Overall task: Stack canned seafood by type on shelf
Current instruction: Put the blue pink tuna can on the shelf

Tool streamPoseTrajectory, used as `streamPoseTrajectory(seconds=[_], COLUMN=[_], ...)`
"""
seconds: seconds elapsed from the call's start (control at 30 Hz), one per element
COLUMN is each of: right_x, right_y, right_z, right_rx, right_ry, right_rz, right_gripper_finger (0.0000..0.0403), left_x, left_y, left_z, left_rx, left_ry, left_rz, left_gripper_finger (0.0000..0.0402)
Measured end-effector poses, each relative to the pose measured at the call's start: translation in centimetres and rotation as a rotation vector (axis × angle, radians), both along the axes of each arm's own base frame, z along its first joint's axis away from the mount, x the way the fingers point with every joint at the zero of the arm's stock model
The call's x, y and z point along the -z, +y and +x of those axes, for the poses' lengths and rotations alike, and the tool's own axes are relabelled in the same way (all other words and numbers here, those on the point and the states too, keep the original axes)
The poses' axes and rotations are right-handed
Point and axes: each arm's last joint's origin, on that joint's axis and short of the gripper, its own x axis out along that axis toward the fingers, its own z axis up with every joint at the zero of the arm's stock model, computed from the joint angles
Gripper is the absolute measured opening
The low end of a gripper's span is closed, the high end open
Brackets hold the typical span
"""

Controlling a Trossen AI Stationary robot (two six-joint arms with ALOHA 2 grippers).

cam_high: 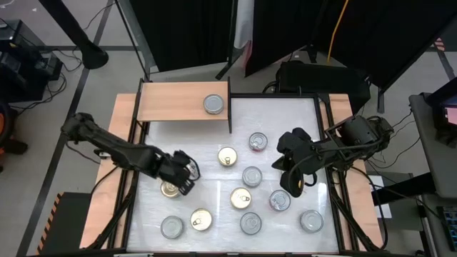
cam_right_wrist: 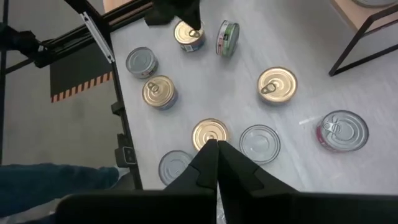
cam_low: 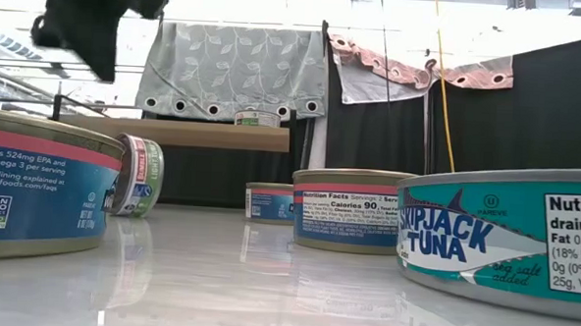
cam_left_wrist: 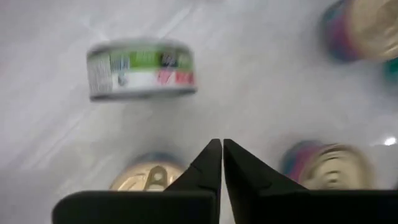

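We see the left gripper [cam_high: 187, 177], fingers pressed together and empty, above a gold-lidded can [cam_high: 170, 188]; the right gripper [cam_high: 293, 187] hovers closed; one can [cam_high: 213, 104] sits on the shelf [cam_high: 171, 101].

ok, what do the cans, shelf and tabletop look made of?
Cans: metal, shiny silver or gold pull-tab lids, printed paper-like labels. Shelf: light wood or laminate, matte, faint grain, thin dark edge panel. Tabletop: glossy white surface, probably laminate or plastic; cans mirror in it.
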Motion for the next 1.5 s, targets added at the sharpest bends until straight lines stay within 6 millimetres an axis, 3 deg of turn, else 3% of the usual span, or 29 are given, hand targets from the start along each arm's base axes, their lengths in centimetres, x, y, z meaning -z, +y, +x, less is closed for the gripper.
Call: streamPoseTrajectory(seconds=[0.13,0.3,0.53,0.67,0.8,1.13,1.37,1.5], right_x=[1.1,5.3,14.4,20.6,25.1,29.3,31.6,31.8], right_y=[-0.3,-1.2,-3.9,-5.6,-7.4,-10.6,-11.3,-11.5], right_z=[1.1,4.6,10.5,11.6,11.5,11.0,11.6,11.5], right_rx=[0.007,-0.064,-0.084,-0.016,0.115,0.256,0.262,0.259], right_ry=[0.025,0.101,0.042,0.028,-0.026,-0.041,0.013,0.037], right_rz=[-0.031,-0.09,0.03,0.122,0.142,0.172,0.163,0.143], right_gripper_finger=[0.0,0.0,0.0,0.0,0.0,0.0,0.0,0.0], left_x=[-2.6,-4.5,-4.9,-4.9,-4.9,-4.9,-4.8,-4.8], left_y=[0.8,1.3,1.2,0.5,-0.1,-1.4,-1.3,-1.3], left_z=[-0.9,-1.6,-2.0,-2.2,-2.5,-3.1,-3.2,-3.2], left_rx=[0.012,0.081,0.12,0.153,0.191,0.278,0.292,0.292], left_ry=[-0.12,-0.206,-0.218,-0.221,-0.222,-0.221,-0.217,-0.217], left_rz=[-0.001,0.064,0.06,0.05,0.049,0.061,0.072,0.072], left_gripper_finger=[0.0054,0.0082,0.0089,0.0089,0.0089,0.0089,0.0089,0.0089])
